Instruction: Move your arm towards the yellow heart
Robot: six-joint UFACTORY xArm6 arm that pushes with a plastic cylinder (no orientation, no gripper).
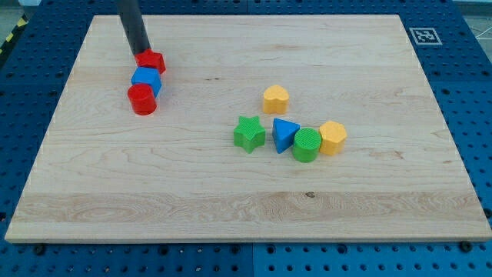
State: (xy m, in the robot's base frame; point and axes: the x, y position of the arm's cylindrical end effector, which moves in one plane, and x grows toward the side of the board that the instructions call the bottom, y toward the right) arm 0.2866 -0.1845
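The yellow heart (276, 98) lies near the middle of the wooden board (231, 200). My tip (142, 53) is at the upper left, touching the top-left edge of a red block (151, 61). The tip is far to the left of the yellow heart and a little above it. Just below the red block sit a blue block (146, 79) and a red cylinder (142, 100), all three in a short column.
Below the heart stands a row: a green star (249, 134), a blue triangle (284, 135), a green cylinder (307, 144) and a yellow hexagon block (332, 138). A printed marker tag (423, 35) sits at the board's top right corner.
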